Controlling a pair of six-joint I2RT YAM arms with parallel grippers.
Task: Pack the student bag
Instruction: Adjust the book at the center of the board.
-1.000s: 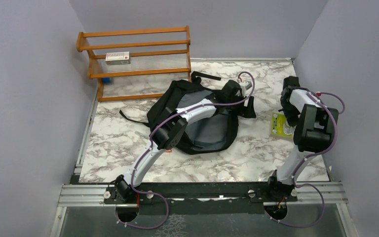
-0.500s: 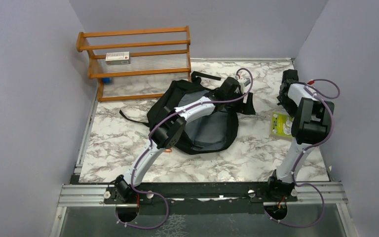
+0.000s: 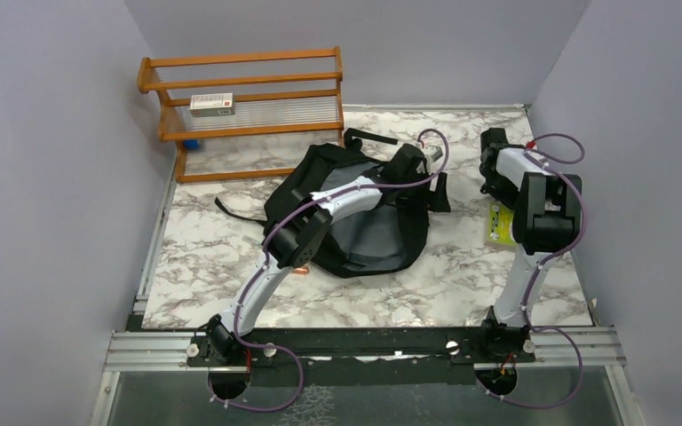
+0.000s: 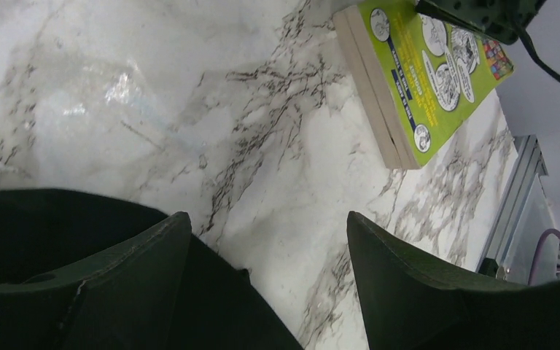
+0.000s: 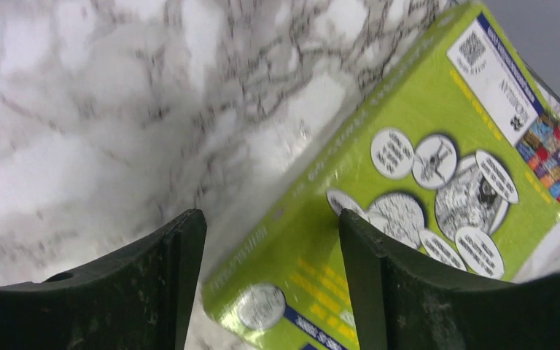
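Note:
The black student bag (image 3: 355, 209) lies open in the middle of the table, its grey lining up. My left gripper (image 3: 417, 164) is open over the bag's far right edge; black bag fabric (image 4: 58, 255) lies under its left finger. A lime green book (image 3: 504, 224) lies flat on the marble right of the bag; it also shows in the left wrist view (image 4: 430, 69) and the right wrist view (image 5: 408, 189). My right gripper (image 5: 271, 281) is open just above the book's near corner, one finger over the cover, the other over bare marble.
A wooden shelf rack (image 3: 244, 98) stands at the back left with a small white box (image 3: 211, 105) on its middle shelf. A bag strap (image 3: 371, 138) trails behind the bag. Grey walls close in on both sides of the marble table (image 3: 231, 257).
My right arm has swung left and its wrist has moved toward the table's centre above the book. My left gripper has shifted slightly left at the bag's right edge.

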